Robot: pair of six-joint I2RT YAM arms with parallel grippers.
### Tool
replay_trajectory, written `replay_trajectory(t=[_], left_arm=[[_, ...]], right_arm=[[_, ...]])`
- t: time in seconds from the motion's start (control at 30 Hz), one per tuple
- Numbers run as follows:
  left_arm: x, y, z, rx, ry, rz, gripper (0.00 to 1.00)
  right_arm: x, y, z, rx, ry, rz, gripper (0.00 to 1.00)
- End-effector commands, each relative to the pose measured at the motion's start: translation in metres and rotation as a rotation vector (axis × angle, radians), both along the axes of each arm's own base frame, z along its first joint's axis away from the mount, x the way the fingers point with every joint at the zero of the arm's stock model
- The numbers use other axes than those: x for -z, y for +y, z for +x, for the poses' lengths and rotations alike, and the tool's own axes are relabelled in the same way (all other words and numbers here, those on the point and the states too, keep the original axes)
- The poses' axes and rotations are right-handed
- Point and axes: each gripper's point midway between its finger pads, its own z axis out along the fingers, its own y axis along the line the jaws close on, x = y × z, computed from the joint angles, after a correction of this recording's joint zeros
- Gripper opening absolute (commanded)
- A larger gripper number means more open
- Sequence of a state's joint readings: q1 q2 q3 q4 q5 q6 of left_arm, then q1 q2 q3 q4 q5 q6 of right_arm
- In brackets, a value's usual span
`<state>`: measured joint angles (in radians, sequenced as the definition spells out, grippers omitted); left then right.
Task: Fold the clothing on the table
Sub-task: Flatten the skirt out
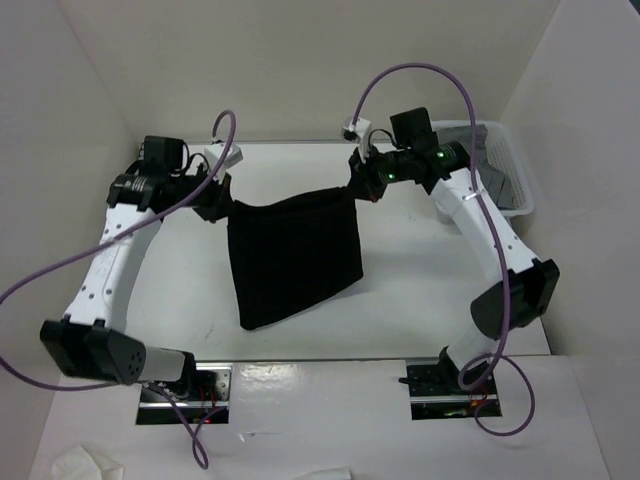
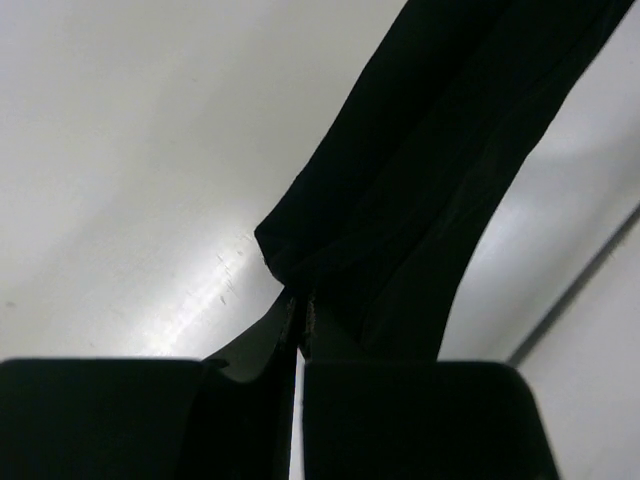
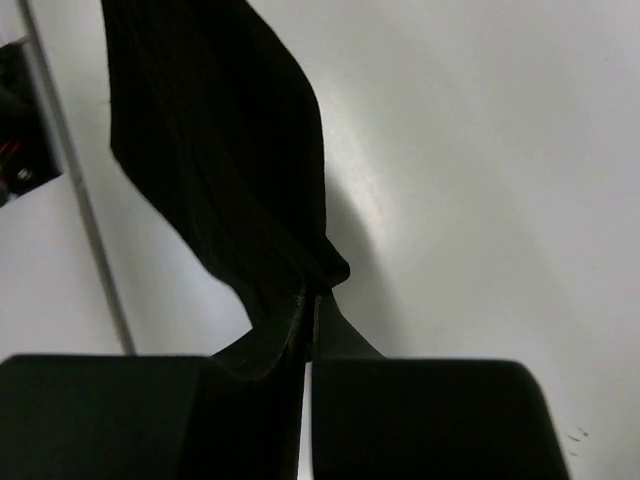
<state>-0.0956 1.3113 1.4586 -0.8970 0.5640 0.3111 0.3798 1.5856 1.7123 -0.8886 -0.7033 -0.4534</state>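
The clothing [image 1: 293, 257] is a black garment that hangs in the air above the white table [image 1: 400, 290], stretched between both arms. My left gripper [image 1: 222, 204] is shut on its top left corner. My right gripper [image 1: 356, 189] is shut on its top right corner. The lower edge slants down to the left, near the table's front. In the left wrist view the black clothing [image 2: 430, 170] runs up and away from the shut left gripper [image 2: 300, 300]. Over in the right wrist view the same clothing [image 3: 215, 160] hangs from the shut right gripper [image 3: 312, 292].
A small white plastic basket [image 1: 503, 170] stands at the table's back right, close behind the right arm. White walls [image 1: 60, 130] close in the table on the left, back and right. Purple cables [image 1: 420, 75] loop over both arms.
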Motion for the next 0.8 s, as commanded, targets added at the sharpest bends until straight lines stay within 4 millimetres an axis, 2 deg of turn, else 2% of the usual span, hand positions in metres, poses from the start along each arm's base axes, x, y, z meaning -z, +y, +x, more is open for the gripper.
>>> replay_trajectory(t=[0.0, 0.07, 0.1, 0.13, 0.17, 0.27, 0.33, 0.37, 0.47, 0.5, 0.57, 0.67, 0.7, 0.73, 0.77], left_arm=[[-0.016, 0.005, 0.051, -0.034, -0.108, 0.034, 0.0], [-0.032, -0.002, 0.075, -0.033, -0.133, 0.021, 0.0], [-0.037, -0.004, 0.079, -0.026, -0.134, 0.014, 0.0], [-0.05, -0.006, 0.087, -0.025, -0.158, -0.002, 0.0], [-0.057, -0.011, 0.086, -0.013, -0.177, -0.005, 0.0], [-0.073, -0.015, 0.084, -0.003, -0.219, -0.011, 0.0], [-0.085, -0.019, 0.075, 0.008, -0.251, -0.017, 0.0], [-0.09, -0.017, 0.073, -0.001, -0.264, -0.012, 0.0], [-0.093, -0.014, 0.056, -0.001, -0.263, -0.012, 0.0], [-0.093, -0.013, 0.045, -0.001, -0.263, -0.012, 0.0], [-0.098, -0.009, 0.03, -0.002, -0.284, -0.001, 0.0], [-0.094, -0.003, 0.014, -0.005, -0.273, 0.01, 0.0], [-0.102, 0.0, 0.004, -0.005, -0.29, -0.003, 0.0], [-0.102, 0.005, 0.0, -0.01, -0.288, -0.005, 0.0], [-0.103, 0.007, -0.007, -0.007, -0.285, -0.014, 0.0]], right_arm=[[-0.034, -0.001, 0.055, 0.139, -0.13, 0.024, 0.0], [-0.044, 0.001, 0.074, 0.172, -0.166, 0.025, 0.0], [-0.048, 0.002, 0.077, 0.178, -0.169, 0.034, 0.0], [-0.054, 0.002, 0.075, 0.178, -0.177, 0.038, 0.0], [-0.064, 0.002, 0.076, 0.179, -0.198, 0.048, 0.0], [-0.07, 0.002, 0.068, 0.157, -0.204, 0.058, 0.0], [-0.08, 0.0, 0.054, 0.127, -0.221, 0.065, 0.0], [-0.079, -0.001, 0.05, 0.126, -0.212, 0.061, 0.0], [-0.078, -0.004, 0.029, 0.076, -0.21, 0.058, 0.0], [-0.082, -0.005, 0.017, 0.054, -0.208, 0.065, 0.0], [-0.077, -0.007, 0.006, 0.03, -0.198, 0.059, 0.0], [-0.075, -0.01, -0.014, -0.026, -0.201, 0.06, 0.0], [-0.074, -0.011, -0.021, -0.042, -0.193, 0.059, 0.0], [-0.069, -0.01, -0.03, -0.07, -0.168, 0.063, 0.0], [-0.073, -0.011, -0.036, -0.08, -0.175, 0.074, 0.0]])
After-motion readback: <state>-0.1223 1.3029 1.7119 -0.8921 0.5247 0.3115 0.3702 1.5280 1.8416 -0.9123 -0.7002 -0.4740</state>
